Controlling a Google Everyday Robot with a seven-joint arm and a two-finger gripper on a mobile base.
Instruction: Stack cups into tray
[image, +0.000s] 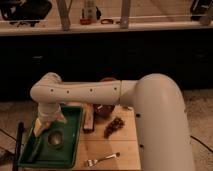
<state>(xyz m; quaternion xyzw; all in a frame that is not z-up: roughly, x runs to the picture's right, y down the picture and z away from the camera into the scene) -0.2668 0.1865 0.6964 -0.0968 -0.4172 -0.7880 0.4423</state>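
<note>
White arm's gripper hanging over dark green rectangular plastic tray, jaws spread, gripping nothing; dull grey metal cup below in tray

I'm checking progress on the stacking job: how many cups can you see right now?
1. A grey cup sits inside the green tray, just below the claw, which hangs over the tray's back left. The arm may hide others.
</note>
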